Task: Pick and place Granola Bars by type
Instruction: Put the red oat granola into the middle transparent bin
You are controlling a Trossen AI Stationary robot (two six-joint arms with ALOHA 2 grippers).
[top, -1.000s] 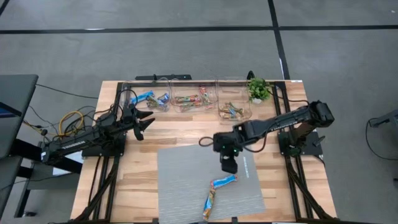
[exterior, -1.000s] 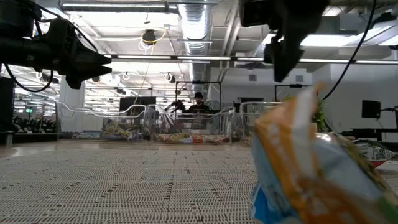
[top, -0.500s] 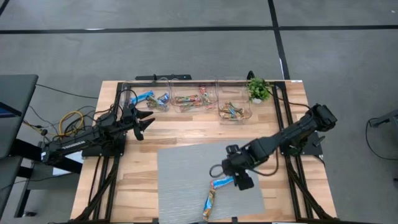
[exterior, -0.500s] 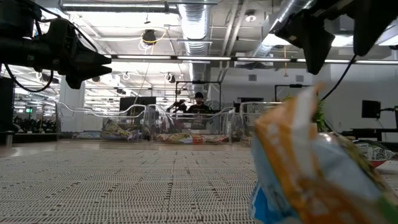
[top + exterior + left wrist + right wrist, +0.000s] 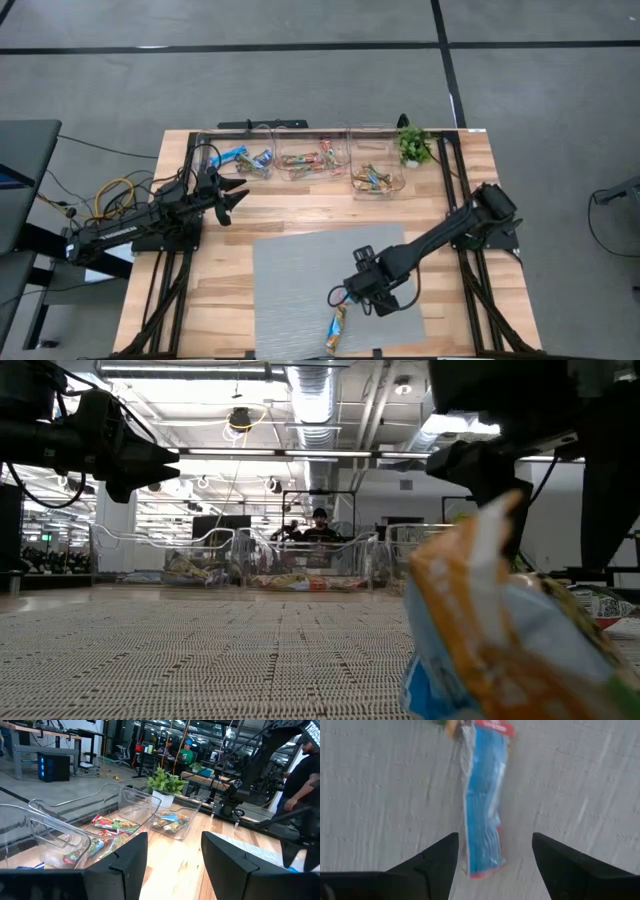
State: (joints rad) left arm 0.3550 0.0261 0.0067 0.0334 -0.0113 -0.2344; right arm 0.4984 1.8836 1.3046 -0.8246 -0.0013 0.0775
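- Right gripper [image 5: 365, 293]: fingers spread wide, empty, poised directly above blue granola bar [image 5: 482, 802] on grey mat [image 5: 290, 290].
- Arm stretched low across mat.

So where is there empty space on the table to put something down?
The grey mat's left half is bare, and so is the wood strip between the mat and the three clear bins. It's crowded near the mat's front right, where the right pincer hangs open over a blue bar, with another bar nearby.
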